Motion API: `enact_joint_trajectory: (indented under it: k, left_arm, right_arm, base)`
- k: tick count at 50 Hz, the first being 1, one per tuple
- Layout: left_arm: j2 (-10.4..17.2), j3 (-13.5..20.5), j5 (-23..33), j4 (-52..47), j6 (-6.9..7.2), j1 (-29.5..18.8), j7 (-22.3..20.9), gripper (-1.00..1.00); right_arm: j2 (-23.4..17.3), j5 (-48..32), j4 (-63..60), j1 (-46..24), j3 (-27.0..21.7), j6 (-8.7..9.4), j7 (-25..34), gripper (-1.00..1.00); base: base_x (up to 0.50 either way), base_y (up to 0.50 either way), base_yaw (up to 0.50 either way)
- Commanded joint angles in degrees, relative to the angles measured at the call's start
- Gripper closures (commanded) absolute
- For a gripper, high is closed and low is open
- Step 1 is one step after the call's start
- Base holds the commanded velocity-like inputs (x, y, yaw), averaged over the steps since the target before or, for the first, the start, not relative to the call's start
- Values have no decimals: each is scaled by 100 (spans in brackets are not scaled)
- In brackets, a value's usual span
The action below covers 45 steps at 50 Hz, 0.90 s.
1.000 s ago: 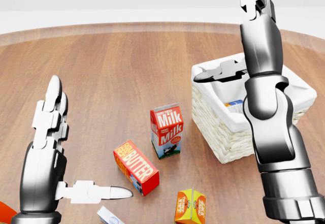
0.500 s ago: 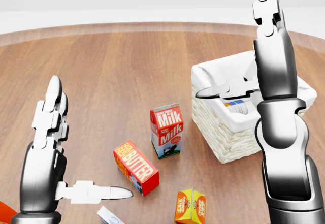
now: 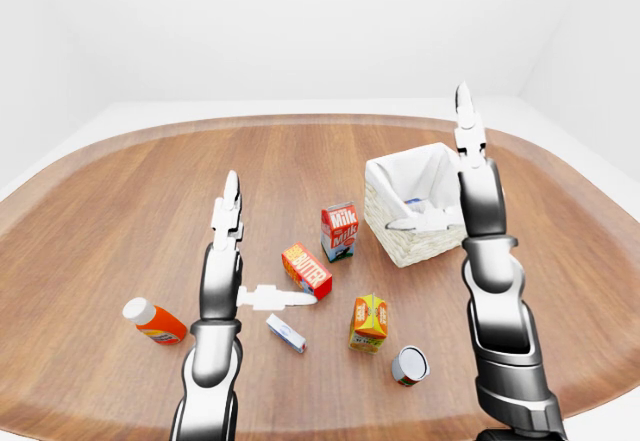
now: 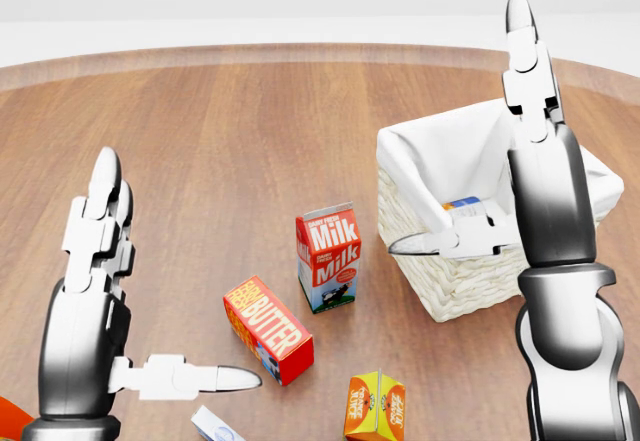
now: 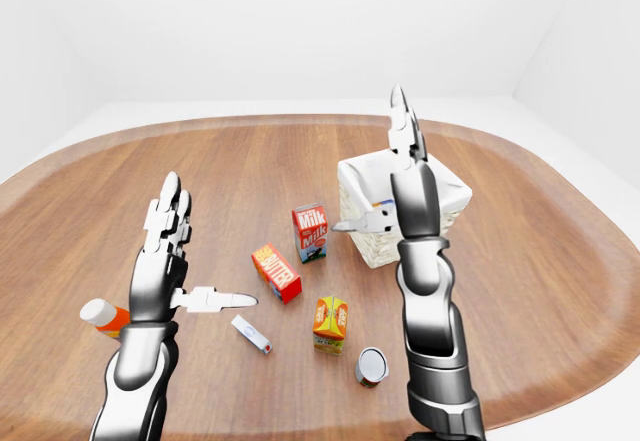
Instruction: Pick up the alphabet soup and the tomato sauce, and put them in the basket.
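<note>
The wicker basket point(image 4: 440, 283) with a white liner stands at the right of the head view. A can with a blue and orange label point(image 4: 463, 204) lies inside it, partly hidden by my right hand. A second can point(image 3: 409, 365) stands upright on the table, low in the left-eye view, beside my right forearm. My right hand point(image 4: 460, 131) is open, fingers pointing up and thumb reaching left over the basket's near wall, holding nothing. My left hand point(image 4: 175, 276) is open and empty at the lower left, far from both cans.
A milk carton point(image 4: 328, 258), a red butter box point(image 4: 267, 329) and an orange juice carton point(image 4: 375, 406) stand between my hands. A small white and blue box point(image 3: 286, 333) and a ketchup bottle point(image 3: 155, 321) lie near my left arm. The round table's rim point(image 3: 320, 119) curves along the top.
My right hand has come down and a little to the right in the head view, its thumb dropping from the basket's mouth to its near wall. The left hand has stayed still.
</note>
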Motion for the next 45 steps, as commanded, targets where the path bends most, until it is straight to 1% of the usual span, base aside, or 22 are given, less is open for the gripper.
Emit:
enact_joint_trajectory:
  k: [1, 4, 10, 18, 32, 35, 45]
  left_arm:
    - [6, 1, 7, 4, 0, 1, -11, -100]
    - [4, -5, 13, -15, 0, 8, -9, -100]
    - [4, -13, 19, -31, 0, 27, -10, -100]
    - [11, -14, 17, -23, 0, 36, -7, -100]
    - [7, -21, 28, -51, 0, 39, -11, -100]
    - [6, -25, 32, -71, 0, 39, -11, -100]
    - [7, -26, 30, -71, 0, 38, -8, -100]
  right_arm:
    - [75, 75, -389, 441, -68, -152, 81, -100]
    - [93, 88, -501, 521, -65, -139, 109, -100]
    - [129, 127, -657, 738, -82, -176, 145, -100]
    - [155, 268, -817, 1072, -209, -176, 201, -100]
    - [350, 353, -1184, 1727, -178, -176, 364, -100]
    - [425, 369, -1282, 1969, -121, -176, 402, -100]
    - [482, 359, -1175, 2176, -119, -176, 385, -100]
  base:
    - [0, 0, 0]
    - [0, 0, 0]
    - [0, 0, 0]
    - [0, 0, 0]
    - [0, 0, 0]
    - [0, 0, 0]
    - [0, 0, 0]
